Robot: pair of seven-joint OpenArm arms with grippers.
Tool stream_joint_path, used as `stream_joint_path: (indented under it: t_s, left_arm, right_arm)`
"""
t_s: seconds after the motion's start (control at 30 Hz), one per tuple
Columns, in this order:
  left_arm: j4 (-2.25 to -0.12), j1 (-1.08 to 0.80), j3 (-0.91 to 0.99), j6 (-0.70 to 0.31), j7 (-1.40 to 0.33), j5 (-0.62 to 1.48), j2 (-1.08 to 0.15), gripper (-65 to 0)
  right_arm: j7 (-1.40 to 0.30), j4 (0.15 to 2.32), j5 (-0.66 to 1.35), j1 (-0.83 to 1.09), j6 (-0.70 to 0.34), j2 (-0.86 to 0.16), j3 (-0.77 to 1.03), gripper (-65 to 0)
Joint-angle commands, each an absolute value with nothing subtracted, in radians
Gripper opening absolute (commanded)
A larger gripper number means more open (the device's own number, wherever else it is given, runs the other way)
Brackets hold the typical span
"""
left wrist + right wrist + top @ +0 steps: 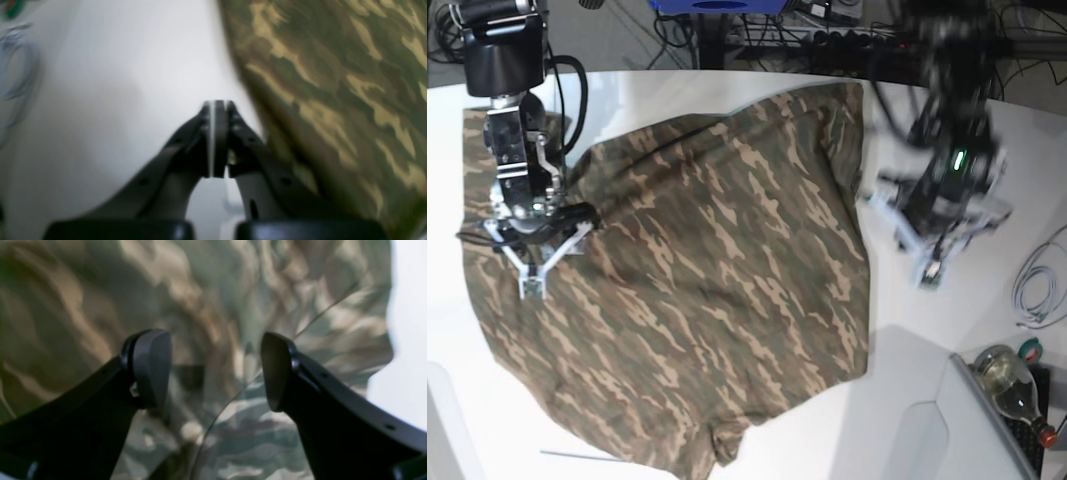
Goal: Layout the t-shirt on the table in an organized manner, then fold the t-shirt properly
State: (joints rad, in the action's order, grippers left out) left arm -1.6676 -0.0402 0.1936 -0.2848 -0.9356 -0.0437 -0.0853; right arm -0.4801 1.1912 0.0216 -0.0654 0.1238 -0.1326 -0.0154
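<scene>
Right, shirt: the camouflage t-shirt (697,290) lies spread across the white bench (907,400), mostly flat, with soft wrinkles and one sleeve poking toward the near edge.
Left end effector: the left end effector (215,110) hangs over bare bench just beside the shirt's edge, its jaws pressed together with nothing between them.
Right end effector: the right end effector (215,370) sits above the cloth on the far side of the shirt, jaws spread wide, fabric under the gap, gripping nothing.
Bench edges: a grey cable (1037,285) loops near the left arm's side, and a glass bottle (1012,385) lies at the corner.
Blur: the left arm looks smeared in the base view.
</scene>
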Motion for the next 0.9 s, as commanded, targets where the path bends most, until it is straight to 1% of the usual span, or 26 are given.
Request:
stream_joint_path:
  t_s: [0.0,0.1,0.2,0.27,0.37,0.47,0.67,0.77,0.87]
  left_arm:
    - [-1.607,0.019,0.173,-0.282,-0.932,-0.044,-0.093,-65.0]
    - [-1.419,0.130,0.130,-0.277,-0.931,-0.044,-0.093,-65.0]
    - [-1.296,0.186,0.117,-0.211,-0.926,-0.045,-0.093,-65.0]
    - [-1.221,0.216,0.114,-0.180,-0.895,-0.045,-0.093,-65.0]
    - [-1.070,0.259,0.050,-0.173,-0.828,-0.045,-0.105,-65.0]
    - [-0.868,0.331,-0.008,-0.170,-0.707,-0.044,-0.105,-65.0]
    - [-0.427,0.549,-0.104,-0.087,-0.394,-0.042,-0.068,-65.0]
    - [-0.275,0.651,-0.131,-0.051,-0.246,-0.042,-0.041,-65.0]
    - [-0.211,0.733,-0.139,-0.013,-0.139,-0.042,-0.004,-65.0]
  right_arm:
    - [-0.466,1.208,0.016,-0.073,0.128,-0.134,-0.016,-26.1]
    - [-0.466,1.221,0.016,-0.053,0.128,-0.134,-0.016,-26.1]
    - [-0.466,1.222,0.016,-0.044,0.128,-0.134,-0.016,-26.1]
    - [-0.466,1.222,0.016,-0.042,0.128,-0.134,-0.016,-26.1]
    - [-0.466,1.225,0.016,-0.033,0.128,-0.137,-0.016,-26.1]
    - [-0.466,1.216,0.016,-0.035,0.128,-0.137,-0.016,-26.1]
    - [-0.463,1.219,0.016,-0.035,0.127,-0.136,-0.016,-26.1]
    - [-0.463,1.225,0.016,-0.033,0.127,-0.136,-0.016,-26.1]
    - [-0.463,1.227,0.016,-0.028,0.127,-0.134,-0.018,-26.1]
